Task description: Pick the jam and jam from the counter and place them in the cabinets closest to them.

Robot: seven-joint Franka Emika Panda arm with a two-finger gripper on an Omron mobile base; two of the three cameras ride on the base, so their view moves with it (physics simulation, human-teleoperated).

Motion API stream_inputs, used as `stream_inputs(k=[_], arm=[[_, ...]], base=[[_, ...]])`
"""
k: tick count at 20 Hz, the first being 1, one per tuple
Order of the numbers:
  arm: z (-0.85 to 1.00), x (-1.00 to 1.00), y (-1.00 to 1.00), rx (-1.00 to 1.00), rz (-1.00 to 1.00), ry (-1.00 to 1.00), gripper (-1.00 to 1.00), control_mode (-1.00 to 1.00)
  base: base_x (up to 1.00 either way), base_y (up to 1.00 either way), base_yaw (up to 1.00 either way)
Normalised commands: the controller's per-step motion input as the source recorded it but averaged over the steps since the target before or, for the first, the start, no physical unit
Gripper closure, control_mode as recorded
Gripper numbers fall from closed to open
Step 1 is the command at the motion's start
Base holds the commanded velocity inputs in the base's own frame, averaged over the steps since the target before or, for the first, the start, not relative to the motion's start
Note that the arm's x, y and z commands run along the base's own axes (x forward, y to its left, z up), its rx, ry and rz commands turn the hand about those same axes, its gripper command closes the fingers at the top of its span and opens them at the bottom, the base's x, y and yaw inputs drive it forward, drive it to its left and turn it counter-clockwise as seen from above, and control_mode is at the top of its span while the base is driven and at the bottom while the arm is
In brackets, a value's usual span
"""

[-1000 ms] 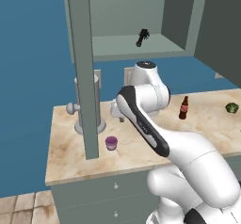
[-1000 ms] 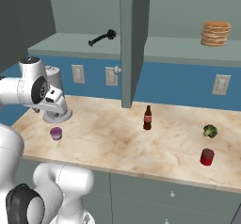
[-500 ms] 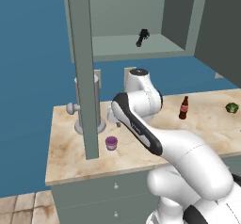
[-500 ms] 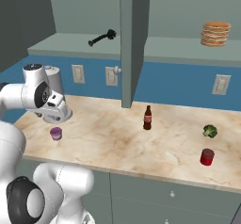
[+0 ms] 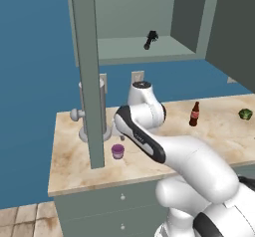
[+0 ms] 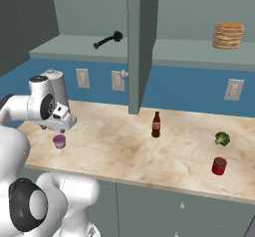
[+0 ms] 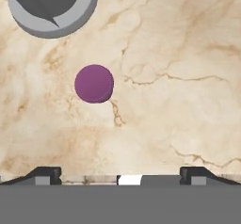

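While the small squat purple jam jar with the dark purple top [image 7: 94, 83] stands upright near the left front edge of the beige marbled stone counter [image 6: 129, 151], beside the grey round appliance base [image 7: 52, 6], it should handle as light, rigid and smooth-sided; grip it across its round wall, below the lid. The two-finger gripper [image 7: 120, 173] hangs above it, released and empty, fingertips spread wide. Compared with half a second ago, the wrist has dropped lower toward the jar, which has not moved.
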Motion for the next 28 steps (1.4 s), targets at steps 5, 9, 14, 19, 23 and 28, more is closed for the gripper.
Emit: stream_inputs(k=[5, 9, 14, 19, 23, 28], arm=[[-0.34, 0.14, 0.11, 0.0, 0.0, 0.01, -1.0, -1.0], [-0.32, 0.2, 0.11, 0.0, 0.0, 0.01, -1.0, -1.0], [-0.29, 0.22, 0.15, 0.0, 0.0, 0.01, -1.0, -1.0], [-0.29, 0.23, 0.17, 0.0, 0.0, 0.01, -1.0, -1.0], [-0.28, 0.23, 0.14, 0.0, 0.0, 0.0, -1.0, -1.0], [-0.22, 0.23, 0.07, 0.0, -0.01, 0.0, -1.0, -1.0]], base=[[0.0, 0.0, 0.0], [0.0, 0.0, 0.0], [0.0, 0.0, 0.0], [0.0, 0.0, 0.0], [0.0, 0.0, 0.0], [0.0, 0.0, 0.0]])
